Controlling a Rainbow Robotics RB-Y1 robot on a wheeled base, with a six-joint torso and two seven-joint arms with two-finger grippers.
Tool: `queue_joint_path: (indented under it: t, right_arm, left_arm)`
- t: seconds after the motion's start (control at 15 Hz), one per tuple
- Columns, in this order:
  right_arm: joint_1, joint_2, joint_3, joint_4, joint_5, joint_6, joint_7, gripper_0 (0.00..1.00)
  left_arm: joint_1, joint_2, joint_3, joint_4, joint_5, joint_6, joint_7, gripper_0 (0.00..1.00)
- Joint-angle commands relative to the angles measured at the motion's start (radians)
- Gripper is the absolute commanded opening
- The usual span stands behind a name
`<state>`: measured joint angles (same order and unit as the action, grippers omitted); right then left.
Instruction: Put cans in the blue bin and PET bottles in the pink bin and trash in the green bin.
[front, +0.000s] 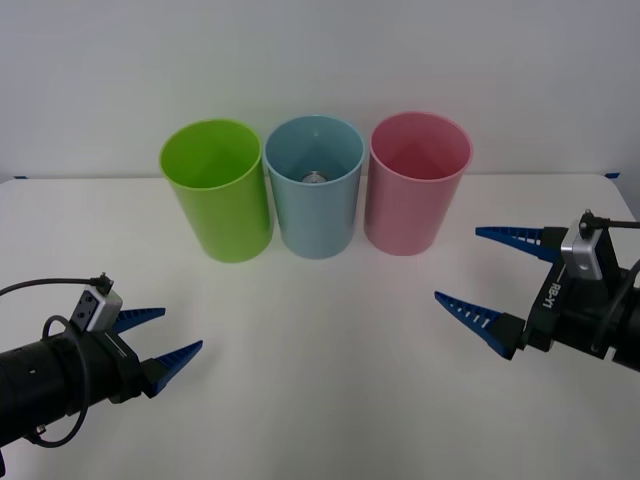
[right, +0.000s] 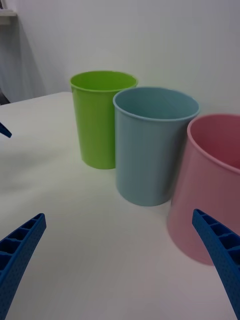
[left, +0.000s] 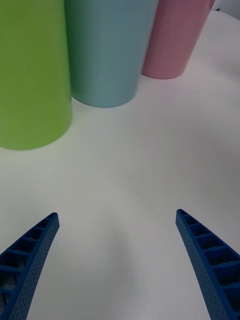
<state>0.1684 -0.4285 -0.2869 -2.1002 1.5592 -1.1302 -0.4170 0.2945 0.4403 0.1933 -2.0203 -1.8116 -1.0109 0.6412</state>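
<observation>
Three tapered plastic bins stand upright in a row at the far side of the white table (front: 320, 380), against a pale wall. Landmark: the blue bin (front: 315, 190), middle of the row. Green bin (front: 216, 190) just beside it on the robot's left, pink bin (front: 414, 185) just beside it on the robot's right; whether neighbours touch, cannot tell.

Contents: the can (front: 314, 177) sits at the bottom of the blue bin, silver top showing from above. Green bin interior shows bare walls; pink bin the same, as far as the front view reaches.

Left gripper (front: 162, 339): nearer the robot than the blue bin and off to its left, low over the table. Blue ribbed fingers (left: 30, 255) spread wide, holding nothing, touching nothing. Arm comes in from the left edge, fingertips aimed toward the middle of the table.

Right gripper (front: 492, 277): right of the blue bin and nearer the robot, beside and apart from the pink bin. Fingers (right: 220, 245) wide apart, empty. Arm enters from the right edge, tips aimed left toward the bins.
</observation>
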Motion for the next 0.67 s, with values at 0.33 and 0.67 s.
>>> queue_joint_path:
  t: [0.33,0.67]
  right_arm:
    - [0.097,0.004,-0.075,0.048,-0.001,-0.140,0.110,1.00]
    - [0.097,0.002,-0.089,0.098,0.001,-0.178,0.187,1.00]
  left_arm:
    - [0.000,0.000,0.000,0.000,0.000,0.000,0.000,0.79]
    - [0.000,0.000,0.000,0.000,0.000,0.000,0.000,0.79]
